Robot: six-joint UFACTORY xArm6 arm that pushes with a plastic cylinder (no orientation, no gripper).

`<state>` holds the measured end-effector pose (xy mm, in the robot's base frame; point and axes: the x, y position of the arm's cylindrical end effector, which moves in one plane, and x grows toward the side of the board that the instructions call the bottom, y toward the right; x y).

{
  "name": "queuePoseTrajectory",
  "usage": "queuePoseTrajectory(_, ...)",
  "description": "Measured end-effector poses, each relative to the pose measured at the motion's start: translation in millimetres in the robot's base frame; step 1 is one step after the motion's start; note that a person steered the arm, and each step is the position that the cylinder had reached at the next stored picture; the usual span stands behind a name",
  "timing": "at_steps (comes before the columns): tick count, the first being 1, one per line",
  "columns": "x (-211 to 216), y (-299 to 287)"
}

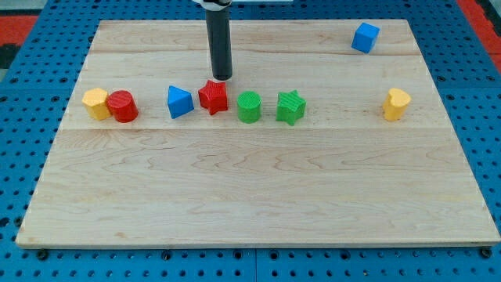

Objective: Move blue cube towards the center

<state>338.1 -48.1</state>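
The blue cube sits near the top right corner of the wooden board. My tip is far to the cube's left, just above the red star block in the middle row. The rod comes down from the view's top edge. The tip touches no block that I can tell, though it is very close to the red star.
A row of blocks crosses the board: a yellow block touching a red cylinder at the left, a blue triangular block, the red star, a green cylinder, a green star. A yellow block stands at the right.
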Motion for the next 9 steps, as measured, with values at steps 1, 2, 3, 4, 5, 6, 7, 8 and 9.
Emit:
queuePoseTrajectory(1,19.1,-5.6)
queuePoseTrajectory(2,38.6,-5.6)
queuePoseTrajectory(3,32.0,-2.3)
queuePoseTrajectory(4,-18.0,24.8)
queuePoseTrajectory(5,-64.8,101.6)
queuePoseTrajectory(6,-95.7,208.5)
queuePoseTrajectory(7,-136.4,299.9)
queuePoseTrajectory(8,-145.8,306.8)
queuePoseTrajectory(9,-147.1,314.9)
